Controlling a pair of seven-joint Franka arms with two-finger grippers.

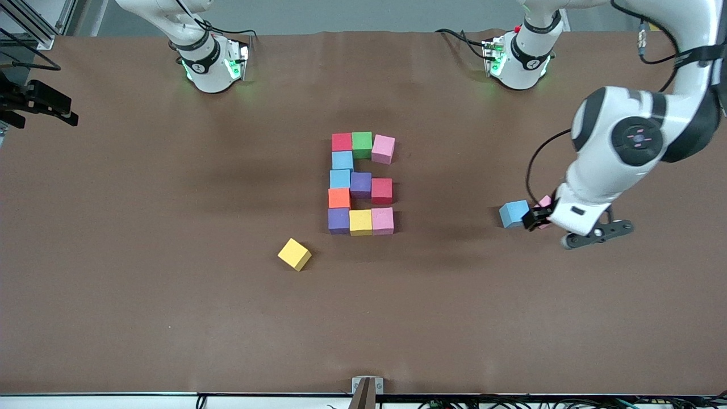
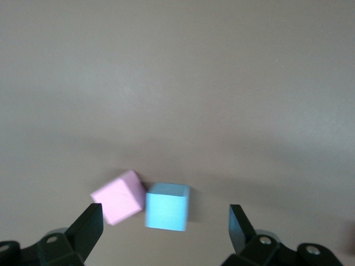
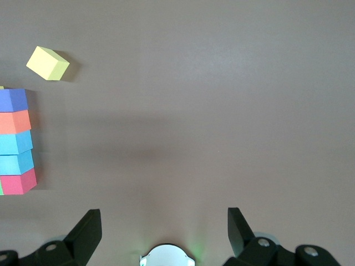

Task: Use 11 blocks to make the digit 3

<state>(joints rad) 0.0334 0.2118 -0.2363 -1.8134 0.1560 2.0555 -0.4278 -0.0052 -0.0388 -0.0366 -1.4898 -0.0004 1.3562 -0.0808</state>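
At the middle of the table [image 1: 170,284], the digit 3 [image 1: 361,183] lies flat as eleven touching blocks: a red, green, pink row; a blue block under the red one; a blue, purple, red row; an orange block; and a purple, yellow, pink row. Nearer the front camera sits a loose yellow block [image 1: 294,254], turned askew. Toward the left arm's end, the left gripper [image 2: 166,221] hangs spread wide over a blue block [image 2: 166,206] touching a pink block [image 2: 118,197]; the right gripper [image 3: 164,224] waits with fingers apart.
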